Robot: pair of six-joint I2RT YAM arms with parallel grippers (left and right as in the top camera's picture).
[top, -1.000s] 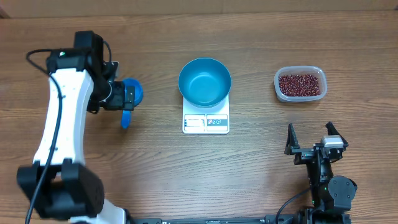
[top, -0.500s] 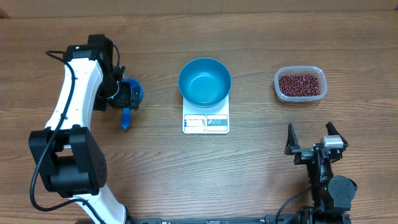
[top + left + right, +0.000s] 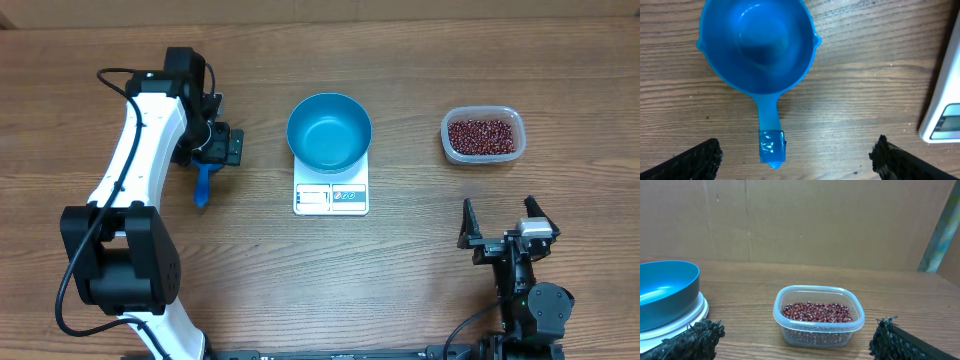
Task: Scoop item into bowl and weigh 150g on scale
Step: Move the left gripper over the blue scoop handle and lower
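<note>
Above scoop [image 3: 757, 55], left end effector [image 3: 795, 159] wide

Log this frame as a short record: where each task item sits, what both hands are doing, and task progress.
scale: flat white square scale, table centre; display unreadable
bowl: round bright blue bowl, empty, on the scale
beans: dark red-brown beans, all in the clear rectangular plastic tub, right of the scale
scoop: small blue handled scoop, empty, lying left of the scale
left hand: open, above the scoop's handle end, not gripping
right hand: open, empty, facing the tub
progress: nothing scooped yet
</note>
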